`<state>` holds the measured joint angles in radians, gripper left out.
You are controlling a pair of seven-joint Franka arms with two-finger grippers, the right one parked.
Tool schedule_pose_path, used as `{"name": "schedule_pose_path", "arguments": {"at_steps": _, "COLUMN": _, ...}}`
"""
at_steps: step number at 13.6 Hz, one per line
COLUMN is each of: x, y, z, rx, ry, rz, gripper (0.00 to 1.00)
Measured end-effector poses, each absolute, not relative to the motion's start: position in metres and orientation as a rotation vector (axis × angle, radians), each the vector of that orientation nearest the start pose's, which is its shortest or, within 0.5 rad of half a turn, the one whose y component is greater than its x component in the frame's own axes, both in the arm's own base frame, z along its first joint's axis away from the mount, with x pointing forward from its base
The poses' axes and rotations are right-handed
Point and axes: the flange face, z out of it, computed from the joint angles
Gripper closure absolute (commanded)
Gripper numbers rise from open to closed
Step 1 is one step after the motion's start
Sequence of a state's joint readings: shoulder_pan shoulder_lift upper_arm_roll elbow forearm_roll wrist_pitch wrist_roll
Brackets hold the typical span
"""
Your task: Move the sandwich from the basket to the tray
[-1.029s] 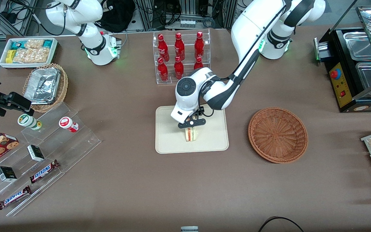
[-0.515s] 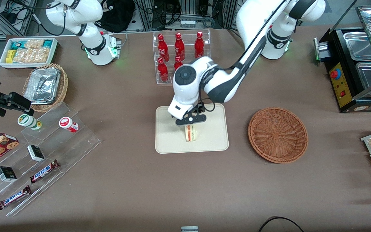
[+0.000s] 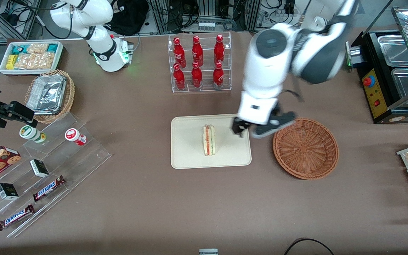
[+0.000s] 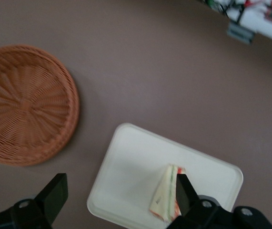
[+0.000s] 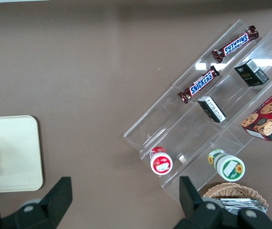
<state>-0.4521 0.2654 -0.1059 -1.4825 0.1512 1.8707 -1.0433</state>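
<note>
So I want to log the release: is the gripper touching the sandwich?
Apart. In the front view the gripper, fingers open, hangs over the tray edge nearest the basket, with bare tray between it and the sandwich.

The sandwich (image 3: 209, 140) stands on the tray (image 3: 186, 156), near its middle. The basket (image 3: 305, 148) sits on the table beside the tray, toward the working arm's end. The gripper (image 3: 260, 128), fingers spread apart, hangs above the gap between tray and basket, clear of the sandwich.
</note>
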Motion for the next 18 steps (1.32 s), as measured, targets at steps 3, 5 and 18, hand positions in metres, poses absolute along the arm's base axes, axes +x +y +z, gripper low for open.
{"name": "schedule_pose_path", "arguments": {"at_steps": 3, "x": 0.573, "y": -0.27, "z": 0.561, "rx": -3.051, "ry": -0.718, "rz": -0.295, "gripper": 0.0}}
{"name": "schedule_pose_path", "arguments": {"at_steps": 5, "x": 0.563, "y": -0.241, "z": 0.578, "rx": -3.051, "ry": -0.663, "rz": -0.271, "gripper": 0.0}}
{"name": "schedule_pose_path", "arguments": {"at_steps": 18, "x": 0.545, "y": -0.008, "z": 0.64, "rx": -3.094, "ry": -0.282, "rz": -0.075, "gripper": 0.0}}
